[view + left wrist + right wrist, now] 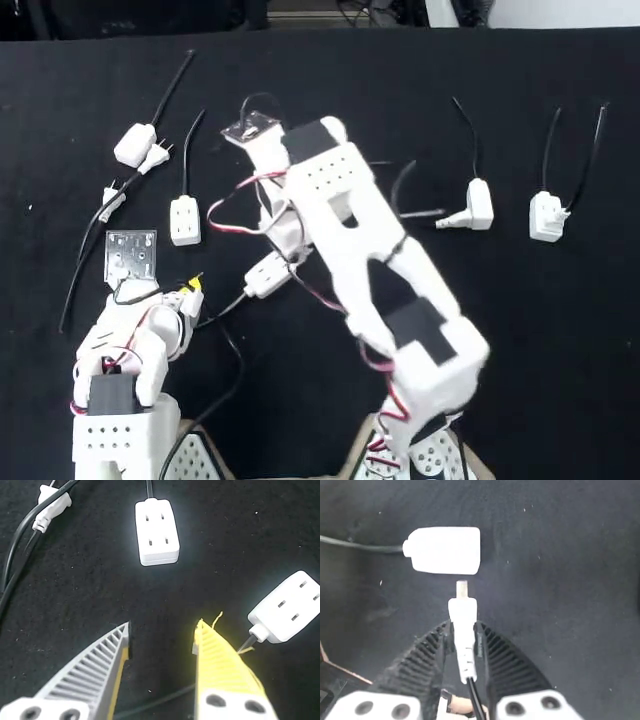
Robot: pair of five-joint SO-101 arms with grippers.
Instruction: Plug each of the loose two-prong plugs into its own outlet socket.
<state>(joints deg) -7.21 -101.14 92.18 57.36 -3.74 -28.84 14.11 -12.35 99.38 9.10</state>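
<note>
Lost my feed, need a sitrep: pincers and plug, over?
Right pincer shut on plug. Tip aimed at white block, not touching. Left pincer open, empty, near two outlets. Nothing between plug and block.

The plug (463, 617) and outlet socket (156, 530) are white, table (250, 530) black, left end effector (162, 627) grey and yellow.

Black table (540, 340): white outlet sockets (184, 220), white plugs (478, 207), black cords (173, 85) scattered.

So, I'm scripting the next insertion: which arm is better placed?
Right. The right gripper is shut on a plug with its prongs pointing at a socket block just ahead; the left gripper is open and empty.
</note>
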